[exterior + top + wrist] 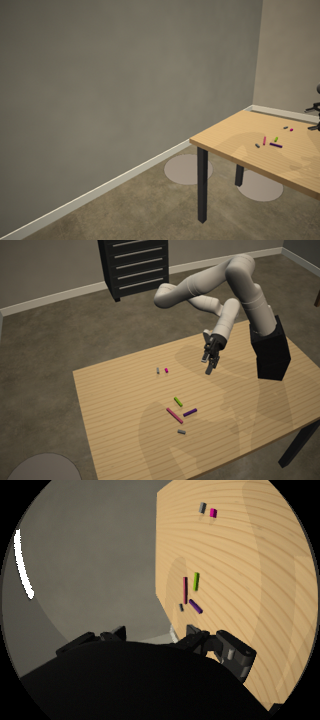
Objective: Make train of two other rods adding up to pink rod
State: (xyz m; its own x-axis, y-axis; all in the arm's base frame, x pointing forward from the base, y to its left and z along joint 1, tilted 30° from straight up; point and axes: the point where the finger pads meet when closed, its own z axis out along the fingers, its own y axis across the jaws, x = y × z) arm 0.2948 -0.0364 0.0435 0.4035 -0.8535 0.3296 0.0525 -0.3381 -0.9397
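1. While the hand (207, 366) (313, 119) (155, 632) hangs spread above the surface (124, 384) (222, 131) (175, 535), it holds nothing, presumably since no train is begun.
2. The pink rod (174, 415) (264, 140) (185, 590) lies between the lime rod (178, 401) (276, 139) (196, 581) and a grey rod (181, 431) (257, 145) (181, 607), likely as the length reference.
3. The purple rod (189, 412) (276, 145) (195, 606) sits beside it, apparently awaiting a grey partner: six plus three.

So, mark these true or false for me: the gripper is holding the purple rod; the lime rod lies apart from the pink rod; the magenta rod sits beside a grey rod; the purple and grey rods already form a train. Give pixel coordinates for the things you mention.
The gripper (207, 366) holds the long purple rod (189, 412) (276, 145) (195, 606): false, it is open; that rod lies on the table.

The lime rod (178, 401) (276, 139) (196, 581) lies apart from the pink rod (174, 415) (264, 140) (185, 590): true.

The short magenta rod (166, 370) (291, 129) (213, 513) sits beside a grey rod (157, 370) (285, 127) (202, 508): true.

Purple and grey form a train: false, they lie apart.
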